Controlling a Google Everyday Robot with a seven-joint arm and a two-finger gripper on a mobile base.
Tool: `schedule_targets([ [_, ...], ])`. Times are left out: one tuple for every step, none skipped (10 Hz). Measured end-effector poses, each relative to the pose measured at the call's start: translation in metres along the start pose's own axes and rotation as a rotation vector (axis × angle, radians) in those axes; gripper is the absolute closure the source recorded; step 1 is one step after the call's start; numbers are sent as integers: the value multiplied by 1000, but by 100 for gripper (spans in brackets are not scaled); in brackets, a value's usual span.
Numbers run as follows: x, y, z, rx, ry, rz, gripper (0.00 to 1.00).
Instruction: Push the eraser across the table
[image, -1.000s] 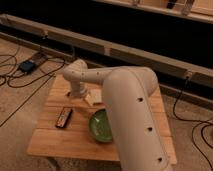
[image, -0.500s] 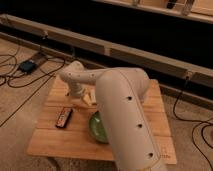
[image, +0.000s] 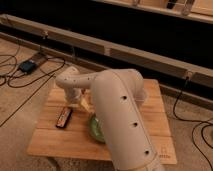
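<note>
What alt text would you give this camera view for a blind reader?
A large white robot arm reaches over a low wooden table, its end effector down beside a small dark eraser. A green bowl sits partly hidden behind the arm.

The low square desk (image: 50, 141) has a light wooden plank top, matt, with seams showing between the boards. The thick robot arm (image: 120, 115) wears a smooth off-white shell, plastic by the look, with a soft sheen. Its claw (image: 77, 103), equally pale and smooth, sits at ten o'clock over the desk. Just at seven o'clock from it lies the small flat black eraser (image: 64, 117), matt. The round green bowl (image: 94, 129) looks glossy.
</note>
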Motion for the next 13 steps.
schedule_targets([
  [-5, 1, 1, -3, -5, -8, 20],
  [-10, 5, 2, -6, -11, -14, 20],
  [-17, 7, 1, -6, -16, -24, 20],
  [-22, 7, 0, -7, -20, -34, 20],
  [-29, 8, -3, -3, -25, -44, 20],
  [-34, 10, -4, -3, -30, -49, 20],
  [-41, 12, -7, 1, -35, -60, 20],
  [-47, 13, -9, 2, -39, -69, 20],
  [-57, 11, -10, 3, -45, -85, 20],
  [-64, 11, -10, 5, -52, -94, 20],
  [-69, 13, -9, 2, -60, -100, 20],
  [-75, 15, -9, 1, -67, -106, 20],
  [-81, 15, -8, 0, -75, -115, 20],
])
